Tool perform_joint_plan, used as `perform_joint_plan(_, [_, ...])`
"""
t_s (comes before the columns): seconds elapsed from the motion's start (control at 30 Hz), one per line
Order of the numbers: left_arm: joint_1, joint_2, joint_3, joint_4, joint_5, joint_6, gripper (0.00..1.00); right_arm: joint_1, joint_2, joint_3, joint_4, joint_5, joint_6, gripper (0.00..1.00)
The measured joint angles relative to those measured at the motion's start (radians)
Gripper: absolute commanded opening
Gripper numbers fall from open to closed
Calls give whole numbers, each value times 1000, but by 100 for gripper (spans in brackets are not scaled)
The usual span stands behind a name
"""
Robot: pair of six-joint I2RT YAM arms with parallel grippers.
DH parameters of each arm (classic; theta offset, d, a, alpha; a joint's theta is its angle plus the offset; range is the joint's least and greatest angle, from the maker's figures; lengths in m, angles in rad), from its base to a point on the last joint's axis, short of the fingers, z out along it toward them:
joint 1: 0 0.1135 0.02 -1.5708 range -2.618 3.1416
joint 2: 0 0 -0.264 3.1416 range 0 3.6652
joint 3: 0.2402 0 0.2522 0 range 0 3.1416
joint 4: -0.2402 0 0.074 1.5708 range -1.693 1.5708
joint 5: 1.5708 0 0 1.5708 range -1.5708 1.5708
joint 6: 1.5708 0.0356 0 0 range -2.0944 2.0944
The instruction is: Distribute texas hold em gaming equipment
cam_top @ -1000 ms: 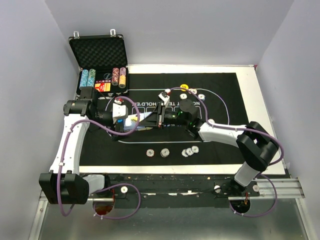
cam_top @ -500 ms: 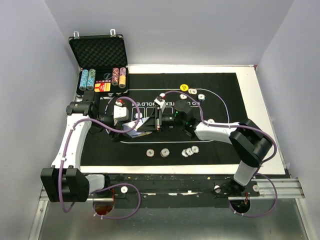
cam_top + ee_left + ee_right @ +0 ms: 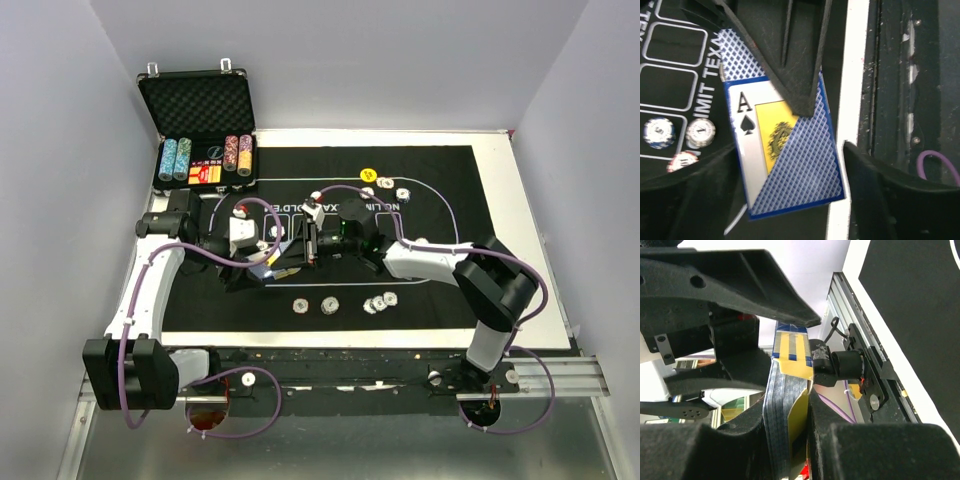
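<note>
Two claws on one pack, mid-mat.
The right claw (image 3: 313,240), reaching in from 3 o'clock, is clamped across the blue-backed cards (image 3: 790,170). It seems to hold the pack up off the mat (image 3: 450,290), probably so the other arm can peel off a card to deal. The left claw (image 3: 272,262) reaches in from 10 o'clock, jaws partly closed about the pack's end. One finger (image 3: 805,85) sits at the 8 o'clock side of the ace of spades (image 3: 752,130); the other sits at the card's 4 o'clock edge. Whether it truly pinches cannot be told. Poker chips (image 3: 378,302) lie at 5 o'clock of the pack.
</note>
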Motion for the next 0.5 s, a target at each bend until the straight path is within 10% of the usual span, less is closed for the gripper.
perform_joint_plan(0.5, [-2, -65, -48, -14, -24, -34, 89, 36, 5, 62, -21, 1, -41, 29])
